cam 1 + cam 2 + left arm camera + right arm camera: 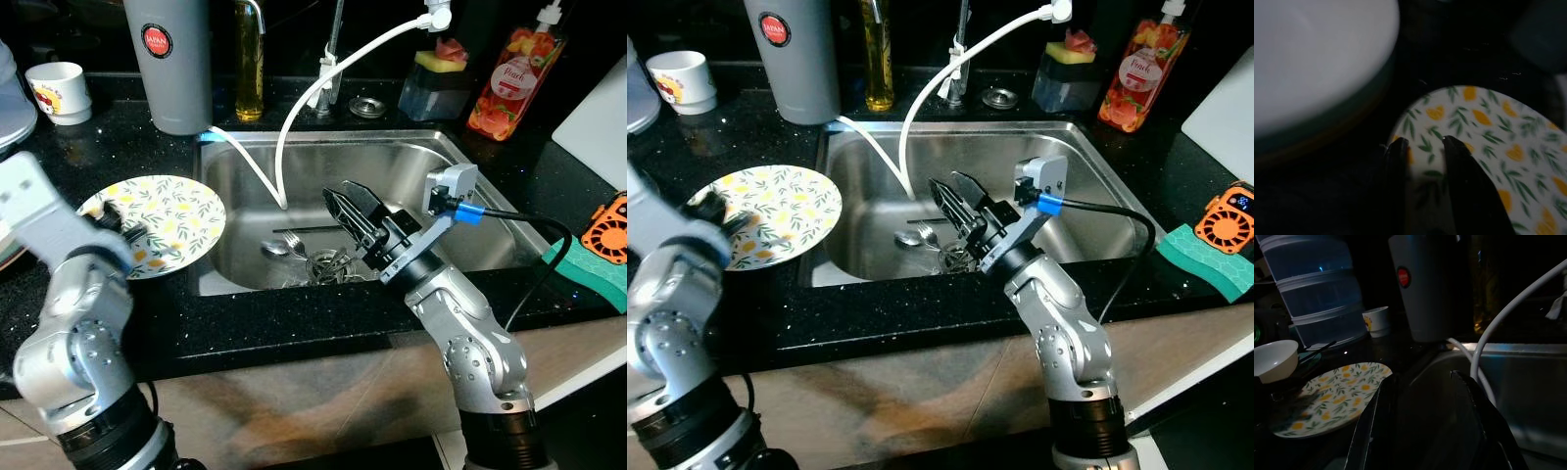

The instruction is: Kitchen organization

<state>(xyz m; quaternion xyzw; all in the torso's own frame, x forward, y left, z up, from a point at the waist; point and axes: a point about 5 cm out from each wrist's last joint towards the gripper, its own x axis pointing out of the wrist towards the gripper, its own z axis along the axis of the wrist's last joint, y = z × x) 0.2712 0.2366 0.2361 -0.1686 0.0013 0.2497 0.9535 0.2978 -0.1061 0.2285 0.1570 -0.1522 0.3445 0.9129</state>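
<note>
A round plate printed with yellow lemons and green leaves lies on the black counter, left of the steel sink. My left gripper is moving over the plate's left rim. Its fingers stand a little apart with nothing between them. My right gripper hangs open over the middle of the sink, pointing toward the plate. Below it a spoon and fork lie by the drain.
A white hose loops into the sink. Behind stand a grey canister, white cup, oil bottle, sponge holder and peach soap bottle. A white bowl sits left of the plate. Green sponge at right.
</note>
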